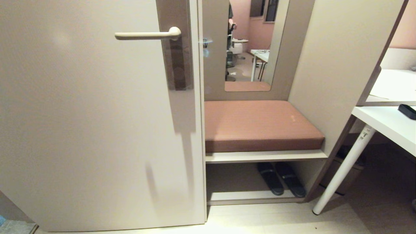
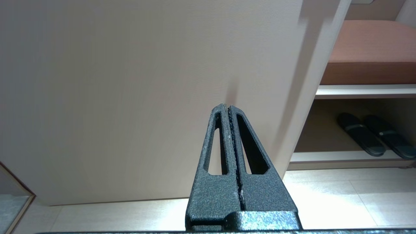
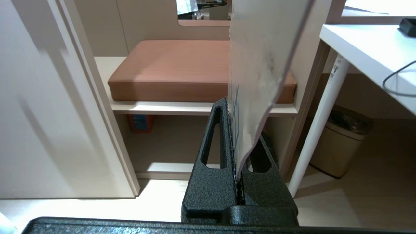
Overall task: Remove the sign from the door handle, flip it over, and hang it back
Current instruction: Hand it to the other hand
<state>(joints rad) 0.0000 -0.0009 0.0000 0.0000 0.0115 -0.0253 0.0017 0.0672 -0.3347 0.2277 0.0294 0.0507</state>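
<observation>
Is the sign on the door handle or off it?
Off: beige lever door handle is bare; right claw grips the white card sign.

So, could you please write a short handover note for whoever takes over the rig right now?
Right pincer: shut on the sign, card edge-on between its fingers, low in front of the bench.
Left pincer: shut, empty, parked low facing the door.
Door handle: bare.
Done: sign is off the handle.
Left: hang it back; whether it has been turned over cannot be told.
</observation>
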